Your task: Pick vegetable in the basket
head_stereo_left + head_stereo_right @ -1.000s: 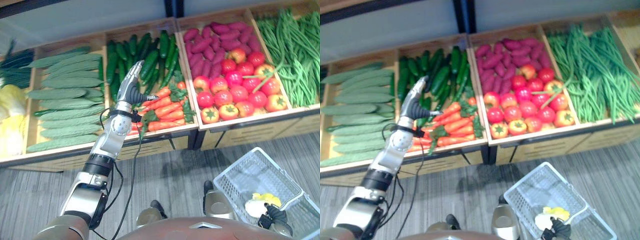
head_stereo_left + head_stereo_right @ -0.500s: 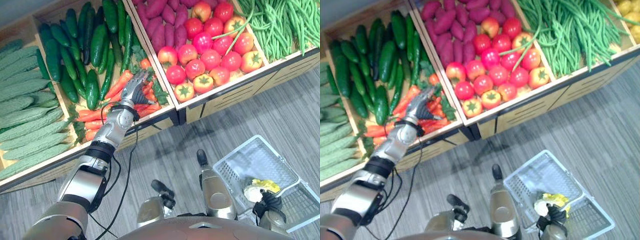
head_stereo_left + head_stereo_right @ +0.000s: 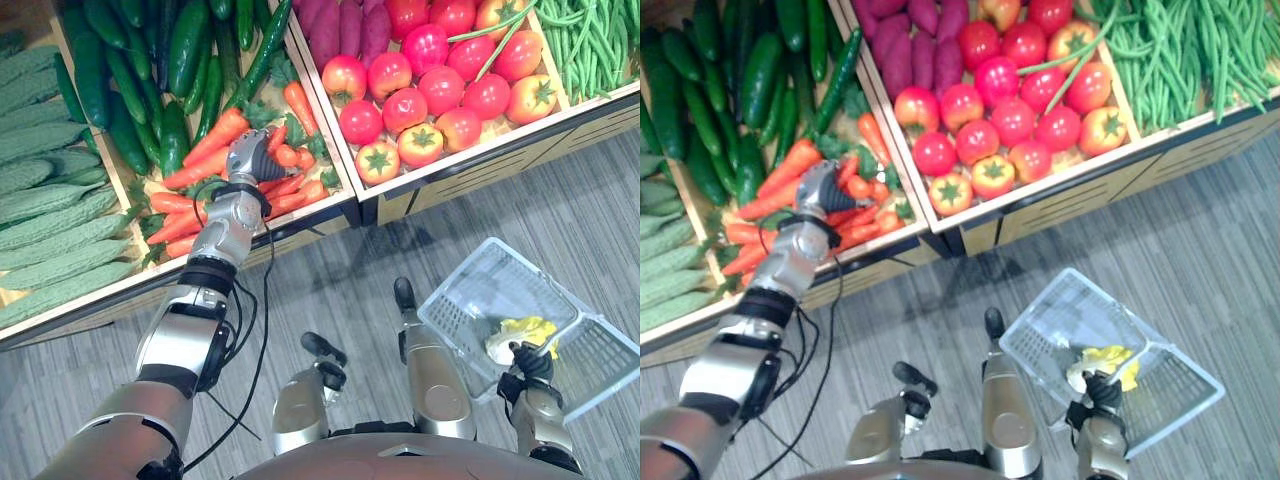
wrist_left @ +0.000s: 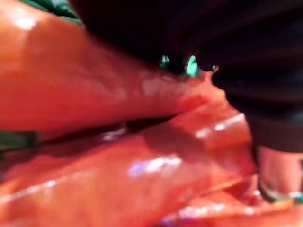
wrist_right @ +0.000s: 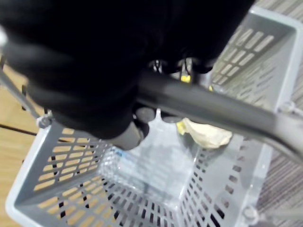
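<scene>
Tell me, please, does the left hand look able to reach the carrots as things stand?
Probably yes: the left hand sits right on the carrots, with nothing lying between them.

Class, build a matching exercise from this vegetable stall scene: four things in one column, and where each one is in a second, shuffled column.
Column one:
1. left hand
2. right hand
3. tomatoes
4. yellow vegetable

Column two:
a. inside the basket
b. round the basket's handle
c. down on the carrots
d. in the crate beside the carrots

Pairs: 1-c, 2-b, 3-d, 4-a
</scene>
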`<state>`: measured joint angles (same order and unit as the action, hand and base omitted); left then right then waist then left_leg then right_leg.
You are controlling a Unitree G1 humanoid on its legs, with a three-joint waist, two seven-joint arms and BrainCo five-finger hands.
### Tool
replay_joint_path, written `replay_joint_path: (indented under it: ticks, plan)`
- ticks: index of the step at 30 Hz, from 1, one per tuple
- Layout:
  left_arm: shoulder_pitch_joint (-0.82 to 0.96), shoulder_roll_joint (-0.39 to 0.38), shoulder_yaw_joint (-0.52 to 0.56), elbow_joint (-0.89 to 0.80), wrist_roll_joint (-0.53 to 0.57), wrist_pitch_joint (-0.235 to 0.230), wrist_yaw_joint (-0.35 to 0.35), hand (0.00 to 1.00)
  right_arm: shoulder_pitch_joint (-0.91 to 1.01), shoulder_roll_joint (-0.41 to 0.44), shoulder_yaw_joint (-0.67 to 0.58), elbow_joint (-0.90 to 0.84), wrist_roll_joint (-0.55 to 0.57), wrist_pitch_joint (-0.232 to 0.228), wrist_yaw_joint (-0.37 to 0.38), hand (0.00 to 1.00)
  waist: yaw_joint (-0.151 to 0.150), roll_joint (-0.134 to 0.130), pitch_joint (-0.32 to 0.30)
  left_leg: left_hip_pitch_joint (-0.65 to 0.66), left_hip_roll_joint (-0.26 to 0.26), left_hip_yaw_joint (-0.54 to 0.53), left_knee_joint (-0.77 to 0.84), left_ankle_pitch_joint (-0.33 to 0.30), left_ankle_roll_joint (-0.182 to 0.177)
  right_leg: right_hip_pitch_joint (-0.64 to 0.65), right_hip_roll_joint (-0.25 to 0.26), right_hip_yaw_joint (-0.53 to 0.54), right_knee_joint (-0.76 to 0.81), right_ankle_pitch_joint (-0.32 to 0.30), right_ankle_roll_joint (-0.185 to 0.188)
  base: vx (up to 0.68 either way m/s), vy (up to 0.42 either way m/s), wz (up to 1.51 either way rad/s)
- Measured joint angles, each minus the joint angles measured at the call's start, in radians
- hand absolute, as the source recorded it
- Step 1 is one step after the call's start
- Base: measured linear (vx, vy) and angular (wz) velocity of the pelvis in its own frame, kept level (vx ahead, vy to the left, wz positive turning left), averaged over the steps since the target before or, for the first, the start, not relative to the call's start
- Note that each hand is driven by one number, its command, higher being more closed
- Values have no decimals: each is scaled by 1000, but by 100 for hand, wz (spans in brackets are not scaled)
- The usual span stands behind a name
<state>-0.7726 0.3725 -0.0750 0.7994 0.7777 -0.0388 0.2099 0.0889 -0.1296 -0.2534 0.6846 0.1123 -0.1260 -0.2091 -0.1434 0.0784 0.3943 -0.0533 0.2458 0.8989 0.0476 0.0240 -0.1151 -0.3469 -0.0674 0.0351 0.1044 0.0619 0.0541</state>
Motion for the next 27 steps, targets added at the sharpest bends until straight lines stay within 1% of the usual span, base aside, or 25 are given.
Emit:
replay_joint_path:
  ticks: [1, 4, 6, 8, 9, 10, 11, 13, 14, 17, 18, 19, 20, 22, 24, 27]
  plan:
    - [0, 8, 0, 1, 0, 12, -2, 100, 0, 0, 9, -1, 0, -1, 0, 100, 2, 0, 0, 0, 3, 1, 5, -2, 0, 2, 0, -1, 0, 0, 0, 0, 0, 0]
    - [7, 24, -5, -16, 2, 19, -4, 100, 0, 1, 21, -2, 0, -2, 0, 100, 17, -2, 1, 0, 10, 0, 15, -5, 0, 9, 0, -12, 0, 0, 0, 3, -17, 5]
    - [30, 33, -10, -100, 22, 34, 4, 100, 1, 2, 28, -1, 0, -2, 0, 100, 27, -6, 4, 3, 23, -5, 33, -5, 0, 28, 0, -34, 0, 0, 0, -7, -36, 16]
    - [56, 57, -32, -185, 30, 33, 18, 100, 2, 3, 30, 2, -1, 0, 0, 100, 30, -6, 4, 18, 33, -7, 43, -5, 0, 56, 0, -54, 0, -1, 0, -19, -39, 23]
    - [68, 74, -44, -241, 31, 32, 35, 100, 6, 3, 30, 9, -2, 0, 2, 100, 37, -5, 3, 40, 34, -13, 42, -5, 0, 82, -1, -68, 0, -6, 0, -20, -26, 17]
    - [68, 76, -44, -251, 32, 32, 39, 100, 7, 3, 30, 11, -4, 0, 2, 100, 38, -5, 3, 44, 33, -16, 42, -5, 0, 88, -2, -72, 0, -7, -1, -34, -19, 22]
    - [71, 85, -44, -313, 38, 33, 62, 100, 17, 3, 29, 21, -8, 0, 3, 100, 41, -4, 2, 59, 30, -33, 41, -7, 3, 115, -7, -84, 0, -17, -1, -33, -9, 20]
    - [84, 102, -44, -379, 39, 32, 83, 100, 24, 4, 25, 33, -9, -1, 5, 100, 46, -3, -2, 75, 25, -39, 36, -8, 4, 132, -10, -90, 0, -24, 1, -66, -1, 15]
    - [97, 115, -44, -411, 40, 28, 95, 100, 28, 3, 17, 47, -9, -1, 7, 100, 45, 1, -18, 78, 14, -47, 29, -8, 4, 136, -14, -93, -2, -25, 2, -68, 14, 11]
    - [111, 121, -44, -413, 40, 26, 125, 100, 28, 3, -18, 92, -9, 2, 11, 100, 42, 10, -38, 122, -9, -61, 4, -8, 5, 185, -23, -96, -19, -25, 4, -40, 29, 4]
    - [126, 121, -44, -413, 40, 26, 126, 100, 32, 5, -28, 109, -9, 5, 11, 100, 39, 9, -70, 123, -17, -63, -4, -8, 6, 186, -27, -96, -26, -23, 6, -32, 30, -1]
    - [133, 121, -44, -413, 40, 26, 126, 100, 34, 6, -38, 115, -9, 8, 12, 100, 36, 9, -83, 124, -22, -64, -11, -7, 7, 187, -29, -96, -30, -21, 9, -15, 27, 6]
    - [136, 121, -45, -412, 40, 26, 126, 100, 38, 12, -51, 121, -9, 14, 15, 100, 28, 7, -96, 132, -28, -72, -13, -6, 8, 202, -35, -97, -38, -18, 14, 6, 21, 6]
    - [137, 121, -54, -413, 40, 24, 126, 100, 49, 18, -63, 121, -8, 23, 19, 100, 22, 3, -101, 155, -40, -87, -17, -10, 12, 230, -39, -97, -47, -15, 17, -3, 15, 3]
    - [141, 120, -78, -434, 39, 23, 125, 100, 68, 32, -81, 116, -8, 25, 21, 100, 21, -2, -125, 158, -52, -91, -27, -14, 15, 234, -46, -95, -57, -11, 25, -38, 31, 1]
    - [206, 102, -122, -540, 35, 9, 124, 100, 96, 56, -86, 59, -7, 40, 21, 100, 3, -19, -140, 175, -68, -86, -32, -21, 20, 249, -54, -74, -72, -1, 37, -35, 34, -9]
